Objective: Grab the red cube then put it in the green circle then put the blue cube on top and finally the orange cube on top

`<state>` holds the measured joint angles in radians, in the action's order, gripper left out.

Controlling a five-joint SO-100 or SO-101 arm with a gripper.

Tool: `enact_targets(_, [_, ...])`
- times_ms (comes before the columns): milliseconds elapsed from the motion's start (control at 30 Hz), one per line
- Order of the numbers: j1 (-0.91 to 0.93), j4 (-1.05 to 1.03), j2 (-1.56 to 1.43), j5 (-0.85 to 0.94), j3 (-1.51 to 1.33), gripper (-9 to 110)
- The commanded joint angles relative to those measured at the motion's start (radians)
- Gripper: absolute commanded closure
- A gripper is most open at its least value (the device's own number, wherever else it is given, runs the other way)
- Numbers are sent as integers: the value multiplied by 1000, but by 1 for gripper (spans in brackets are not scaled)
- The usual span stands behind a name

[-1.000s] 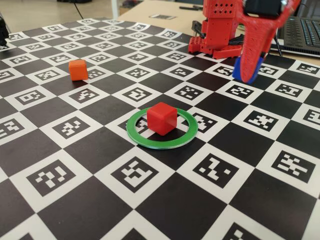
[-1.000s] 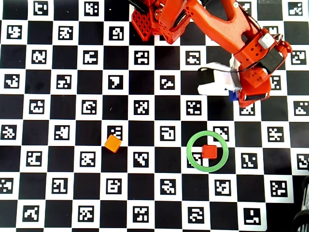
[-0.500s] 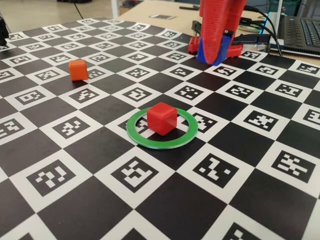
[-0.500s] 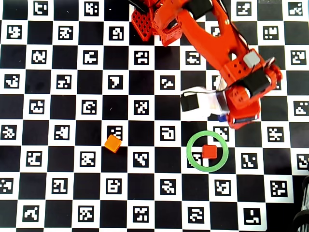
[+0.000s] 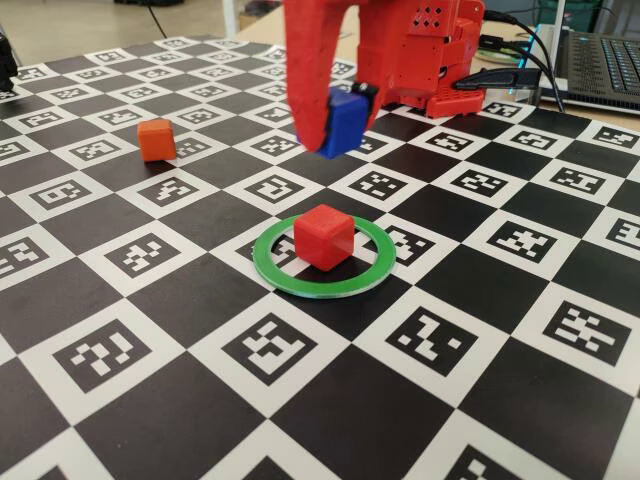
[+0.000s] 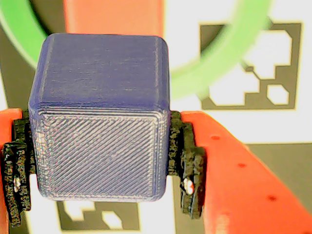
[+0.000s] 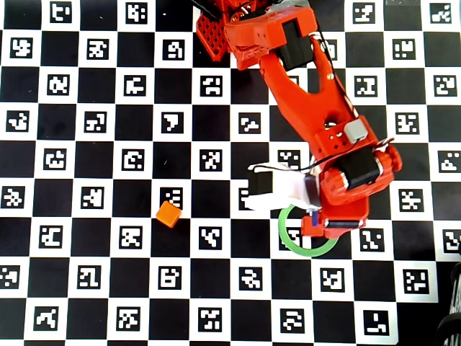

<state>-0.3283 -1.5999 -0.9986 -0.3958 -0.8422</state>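
The red cube (image 5: pixel 323 237) sits inside the green circle (image 5: pixel 375 278), a flat ring on the checkered board. My red gripper (image 5: pixel 340 130) is shut on the blue cube (image 5: pixel 347 120), which hangs in the air a little behind and above the red cube. The wrist view is filled by the blue cube (image 6: pixel 100 117) between black-padded fingers (image 6: pixel 187 165), with the red cube (image 6: pixel 112 17) and the ring (image 6: pixel 219 63) beneath. In the overhead view the gripper (image 7: pixel 317 220) partly covers the red cube; only part of the ring (image 7: pixel 292 241) shows. The orange cube (image 5: pixel 156 140) rests far to the left.
The arm's red base (image 5: pixel 430 60) stands at the back of the board. A laptop (image 5: pixel 600 60) lies beyond the board's back right edge. The orange cube (image 7: pixel 168 214) lies a few squares left of the ring, and a white camera housing (image 7: pixel 277 187) juts from the wrist.
The arm has swung from the back right of the board toward the ring, carrying the blue cube. The cube now hangs over the red cube. Red and orange cubes have not moved.
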Motion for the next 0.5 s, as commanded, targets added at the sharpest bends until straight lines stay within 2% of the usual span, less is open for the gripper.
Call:
enact_targets(0, [18,25,-28,-26,72,92])
enact_targets(467, [-15,117,17,-66,-26,92])
